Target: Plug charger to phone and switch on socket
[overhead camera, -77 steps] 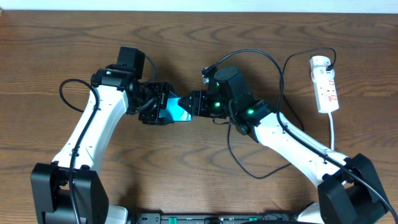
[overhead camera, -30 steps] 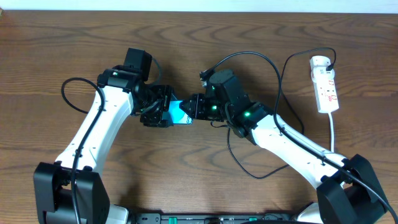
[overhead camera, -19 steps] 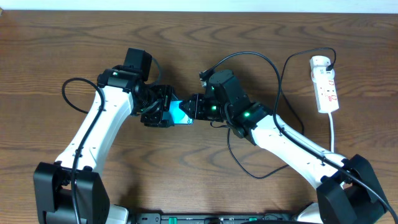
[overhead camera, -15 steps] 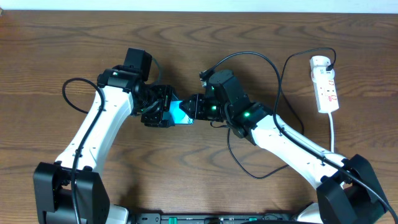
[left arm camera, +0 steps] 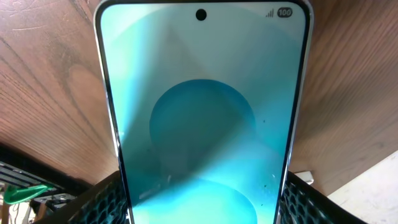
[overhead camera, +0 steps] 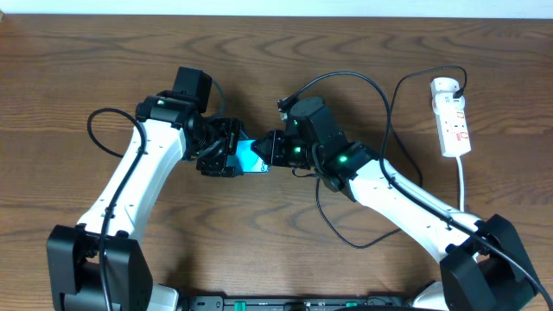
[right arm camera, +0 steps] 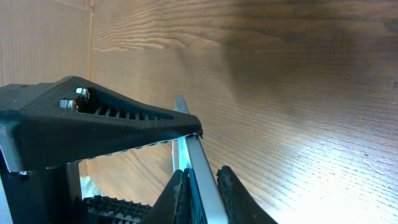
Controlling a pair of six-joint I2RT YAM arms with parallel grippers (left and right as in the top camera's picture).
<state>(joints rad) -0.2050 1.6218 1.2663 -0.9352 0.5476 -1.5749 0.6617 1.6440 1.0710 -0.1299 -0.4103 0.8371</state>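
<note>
The phone (overhead camera: 251, 156) is held off the table between both arms, its teal screen filling the left wrist view (left arm camera: 202, 112). My left gripper (overhead camera: 235, 149) is shut on its two long sides; the ribbed fingers (left arm camera: 106, 202) press against both edges. My right gripper (overhead camera: 270, 149) meets the phone's other end, and there the phone shows edge-on (right arm camera: 189, 155) between the right gripper's (right arm camera: 201, 172) narrow jaws, which are closing on it. The white socket (overhead camera: 452, 117) lies far right with the charger's plug (overhead camera: 464, 85) at its top. The charger's thin cable (overhead camera: 397, 104) trails down; its tip is hidden.
The charger cable (overhead camera: 350, 244) loops on the wood below the right arm. The socket's thick white cord (overhead camera: 462, 177) runs toward the front edge. A black robot cable (overhead camera: 89, 130) curls left of the left arm. The left gripper's dark finger (right arm camera: 93, 124) crosses the right wrist view.
Over the last second the right jaws have narrowed onto the phone's end; both arms hold still. Since the earliest frame the left arm and the phone have shifted slightly right.
</note>
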